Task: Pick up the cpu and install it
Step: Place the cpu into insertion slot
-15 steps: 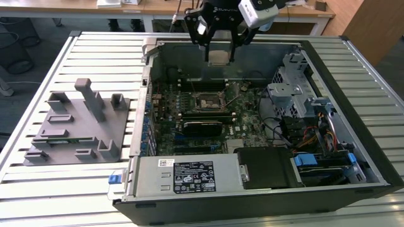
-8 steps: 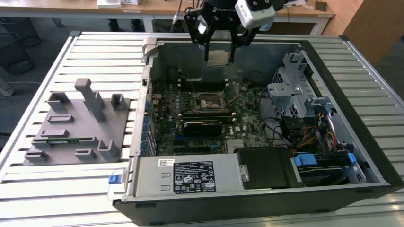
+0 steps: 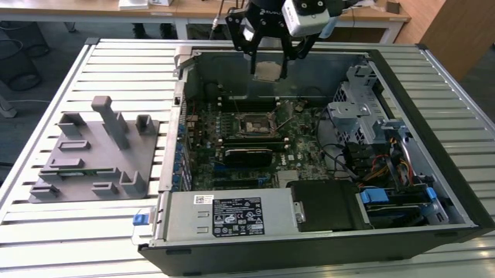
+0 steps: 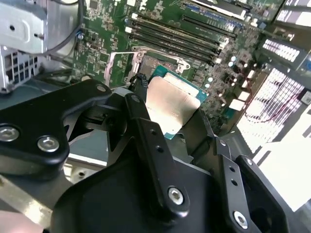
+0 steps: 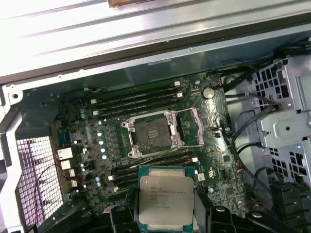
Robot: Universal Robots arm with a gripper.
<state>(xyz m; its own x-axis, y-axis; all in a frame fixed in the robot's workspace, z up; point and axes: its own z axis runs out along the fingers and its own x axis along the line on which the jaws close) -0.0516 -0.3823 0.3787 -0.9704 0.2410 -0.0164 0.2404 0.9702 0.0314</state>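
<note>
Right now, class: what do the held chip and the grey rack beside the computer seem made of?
The chip: likely a metal lid, silver-grey with a soft sheen, on a thin green board rim. The rack: probably plastic, judging by its matte, uniform grey and blocky moulded-looking shapes.

The cpu (image 3: 268, 70) is a small flat square with a shiny silver-grey top and a thin green edge. The gripper (image 3: 269, 74) pinches it by two sides and holds it up in the air over the open computer case (image 3: 309, 250). It is well apart from the bare socket (image 5: 151, 133).
</note>
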